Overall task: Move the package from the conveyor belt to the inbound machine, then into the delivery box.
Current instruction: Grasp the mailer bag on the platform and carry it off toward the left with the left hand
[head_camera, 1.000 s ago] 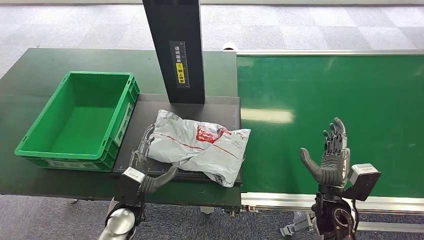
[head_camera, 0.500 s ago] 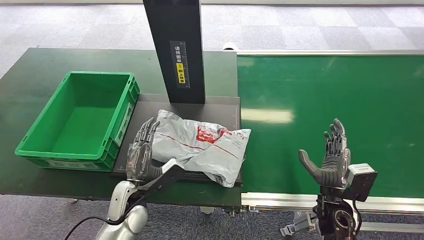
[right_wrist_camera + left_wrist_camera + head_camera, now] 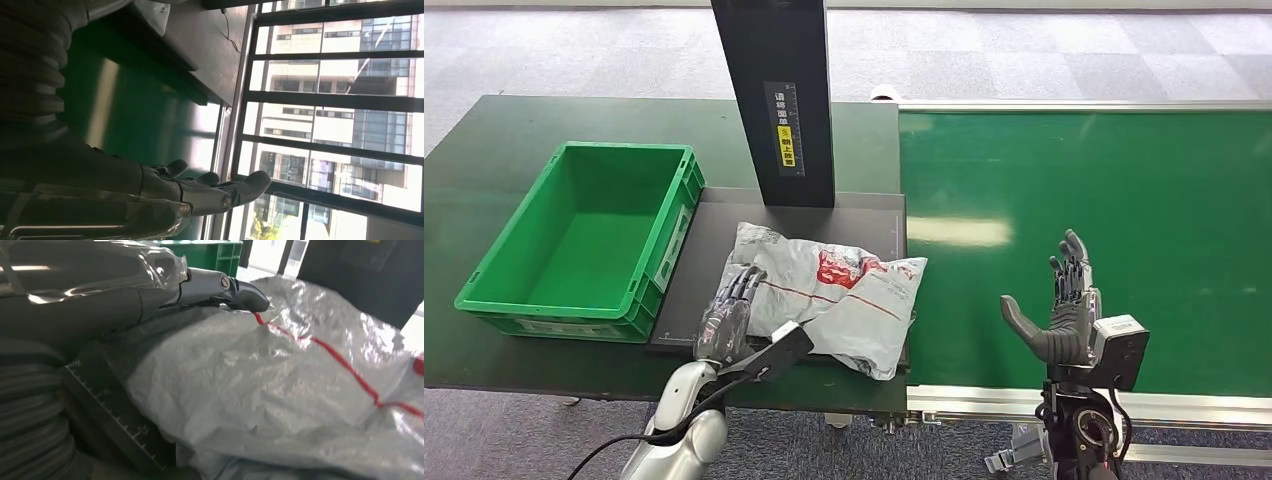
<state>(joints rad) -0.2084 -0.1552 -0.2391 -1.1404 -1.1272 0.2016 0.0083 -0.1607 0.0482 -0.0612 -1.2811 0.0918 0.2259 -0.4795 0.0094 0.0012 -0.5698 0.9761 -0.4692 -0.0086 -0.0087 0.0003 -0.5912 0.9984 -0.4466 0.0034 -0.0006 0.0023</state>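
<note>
A crumpled white plastic package [image 3: 829, 291] with red print lies on the black plate of the inbound machine [image 3: 879, 215], below its tall black column [image 3: 774, 100]. My left hand [image 3: 729, 320] lies with spread fingers on the package's near left edge, holding nothing. In the left wrist view its fingers [image 3: 220, 287] rest on the package [image 3: 280, 390]. My right hand [image 3: 1064, 310] stands open above the green conveyor belt [image 3: 1124, 190], fingers up, nothing in it. The right wrist view shows those fingers [image 3: 220, 192] spread over the belt [image 3: 135, 115]. The green delivery box [image 3: 584, 240] stands left of the machine.
The box and the machine rest on a dark green table [image 3: 484, 150]. A metal rail [image 3: 1084, 400] runs along the belt's near edge, just under my right wrist. Grey carpet floor [image 3: 1024, 50] lies beyond the table and belt.
My left hand has moved right onto the package's left side. My right hand has drifted slightly left over the belt.
</note>
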